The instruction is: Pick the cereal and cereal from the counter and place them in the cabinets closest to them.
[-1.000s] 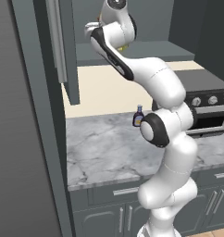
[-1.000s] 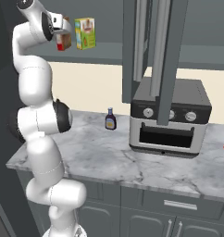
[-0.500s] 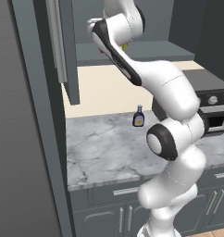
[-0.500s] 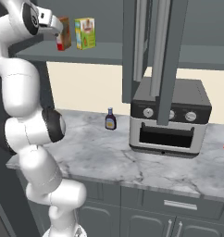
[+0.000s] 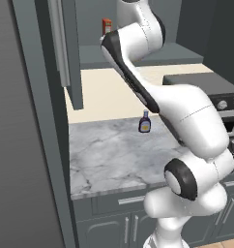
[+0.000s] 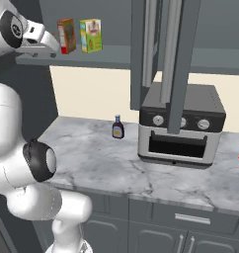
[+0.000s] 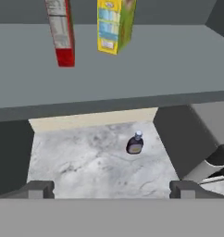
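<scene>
The tool [image 7: 112, 190] hangs empty, its 2 fingertips [image 7: 37, 189] spread wide apart, raised in front of the open cabinet [image 6: 156, 59]. Below it, a small dark sauce bottle [image 6: 118, 127] stands upright on the pale marble desk [image 6: 97, 163], with a toaster oven [image 6: 182, 126] beside it. Farther back, on the cabinet's grey shelf [image 7: 132, 78], the slim red cereal box [image 6: 66, 35] stands upright just beside a yellow-green carton [image 6: 91, 35].
</scene>
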